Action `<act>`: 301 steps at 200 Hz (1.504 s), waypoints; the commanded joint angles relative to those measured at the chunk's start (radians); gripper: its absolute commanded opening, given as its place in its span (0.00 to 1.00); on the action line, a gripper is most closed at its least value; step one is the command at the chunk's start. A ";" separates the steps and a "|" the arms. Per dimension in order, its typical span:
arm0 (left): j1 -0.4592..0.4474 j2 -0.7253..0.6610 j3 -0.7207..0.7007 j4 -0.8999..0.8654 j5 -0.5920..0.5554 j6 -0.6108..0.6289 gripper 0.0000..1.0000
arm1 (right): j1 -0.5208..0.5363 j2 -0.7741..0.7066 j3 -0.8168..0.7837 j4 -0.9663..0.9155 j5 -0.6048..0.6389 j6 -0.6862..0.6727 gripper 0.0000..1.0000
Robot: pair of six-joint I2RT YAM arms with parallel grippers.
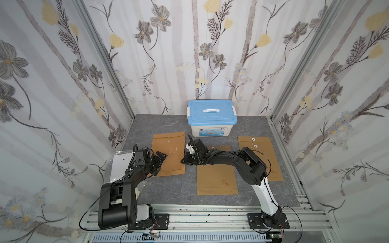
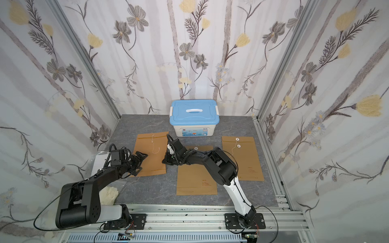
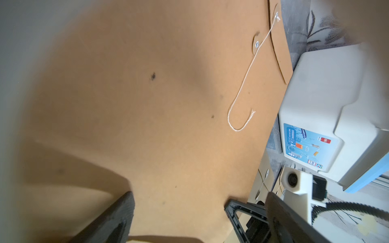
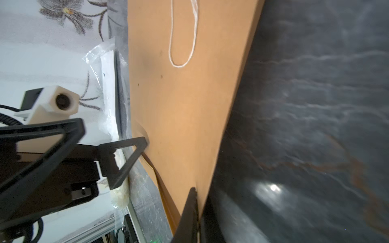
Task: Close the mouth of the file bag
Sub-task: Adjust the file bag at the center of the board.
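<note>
The brown file bag (image 1: 170,151) (image 2: 151,156) lies at the left of the grey table, its flap end toward the back wall. A white string (image 1: 171,145) (image 3: 242,101) trails loose from the flap's button down over the bag. My right gripper (image 1: 182,161) (image 2: 163,161) (image 4: 196,193) is shut on the bag's right edge (image 4: 189,115), nearer its bottom end. At the opposite edge my left gripper (image 1: 159,163) (image 2: 140,163) (image 3: 179,199) stands open, its fingers spread over the paper (image 3: 147,105) with nothing held.
A white box with a blue lid (image 1: 211,114) stands at the back, just beyond the bag. Two more brown file bags (image 1: 216,178) (image 1: 261,155) lie in the middle and at the right. A clear plastic bag (image 1: 121,166) lies under the left arm.
</note>
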 commanded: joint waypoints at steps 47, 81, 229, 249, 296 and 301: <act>0.001 -0.125 0.052 -0.218 -0.044 0.085 1.00 | 0.006 -0.090 -0.156 -0.136 -0.094 -0.086 0.06; 0.003 -0.115 0.069 -0.272 -0.089 0.136 1.00 | 0.023 -0.161 -0.252 -0.166 -0.069 -0.099 0.07; 0.003 -0.019 0.090 -0.337 -0.315 0.152 1.00 | 0.088 -0.263 -0.315 -0.112 0.065 -0.054 0.34; 0.003 0.006 0.078 -0.302 -0.290 0.144 1.00 | 0.082 -0.278 -0.274 -0.195 0.126 -0.109 0.41; 0.000 0.041 0.079 -0.283 -0.285 0.153 1.00 | 0.050 -0.243 -0.165 -0.292 0.194 -0.185 0.51; -0.001 0.040 0.080 -0.282 -0.284 0.153 1.00 | 0.051 -0.235 -0.152 -0.291 0.193 -0.185 0.52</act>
